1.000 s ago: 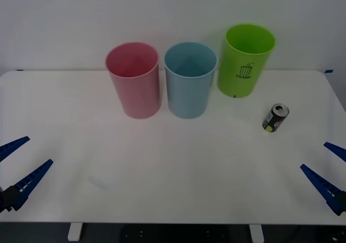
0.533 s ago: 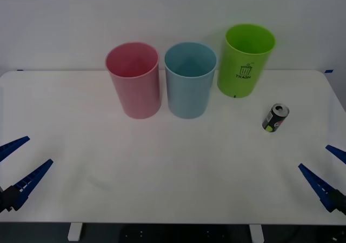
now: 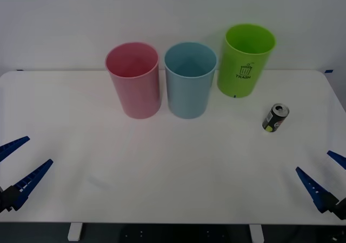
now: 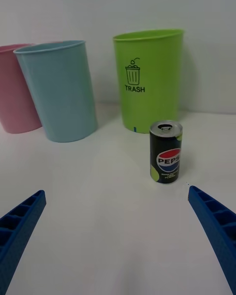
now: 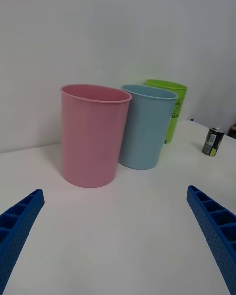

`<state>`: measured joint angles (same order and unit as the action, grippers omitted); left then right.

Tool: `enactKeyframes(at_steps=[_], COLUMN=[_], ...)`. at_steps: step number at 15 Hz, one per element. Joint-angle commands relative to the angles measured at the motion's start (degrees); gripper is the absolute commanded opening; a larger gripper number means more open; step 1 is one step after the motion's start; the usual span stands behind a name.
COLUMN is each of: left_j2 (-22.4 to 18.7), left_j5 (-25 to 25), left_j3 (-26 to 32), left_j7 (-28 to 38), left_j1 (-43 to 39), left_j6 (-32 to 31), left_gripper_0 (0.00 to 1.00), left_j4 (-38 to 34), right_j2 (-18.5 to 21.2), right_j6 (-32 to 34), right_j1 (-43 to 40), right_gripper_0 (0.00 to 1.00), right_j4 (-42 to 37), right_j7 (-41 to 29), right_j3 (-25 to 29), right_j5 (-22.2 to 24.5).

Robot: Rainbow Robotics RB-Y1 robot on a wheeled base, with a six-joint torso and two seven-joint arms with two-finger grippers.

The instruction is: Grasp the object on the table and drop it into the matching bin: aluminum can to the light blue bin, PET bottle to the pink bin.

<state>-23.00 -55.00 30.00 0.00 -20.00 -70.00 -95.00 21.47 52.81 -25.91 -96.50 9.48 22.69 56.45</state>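
The aluminum can [image 3: 275, 117] stands upright on the table [image 3: 173, 173], toward its right side, just in front of a lime green bin [image 3: 246, 59] marked "TRASH" and well apart from the light blue bin [image 3: 188, 80] and pink bin [image 3: 134, 80]. The right gripper [image 3: 325, 181], fingers spread wide, hovers at the near right edge facing the can; the left gripper [image 3: 16, 164], also spread, waits at the near left. The reach looks barely begun: next the right gripper must advance to straddle the can and close.

"TRASH" with bin icon on lime green bin [image 4: 147, 78], "PEPSI" on aluminum can [image 4: 166, 151]
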Motion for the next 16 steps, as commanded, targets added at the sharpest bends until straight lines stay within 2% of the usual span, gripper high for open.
enactKeyframes(at_steps=[1, 9, 11, 16], left_j2=[0.0, 0.0, 0.0, 0.0], left_j5=[0.0, 0.0, 0.0, 0.0], left_j3=[0.0, 0.0, 0.0, 0.0], left_j7=[0.0, 0.0, 0.0, 0.0], left_j1=[0.0, 0.0, 0.0, 0.0], left_j6=[0.0, 0.0, 0.0, 0.0], left_gripper_0=[1.0, 1.0, 1.0, 1.0], left_j4=[0.0, 0.0, 0.0, 0.0], right_j2=[0.07, -0.11, -0.37, -1.69], right_j6=[-4.55, -16.77, -17.91, -16.6], right_j1=[-0.45, 0.51, 1.13, 8.42], right_gripper_0=[1.0, 1.0, 1.0, 1.0], right_j4=[0.0, 0.09, 0.17, 8.61], right_j7=[5.99, 6.78, 6.78, 7.57], right_j3=[-1.94, -8.45, -8.54, -8.1], right_j5=[-0.82, -2.4, -2.4, -1.7])
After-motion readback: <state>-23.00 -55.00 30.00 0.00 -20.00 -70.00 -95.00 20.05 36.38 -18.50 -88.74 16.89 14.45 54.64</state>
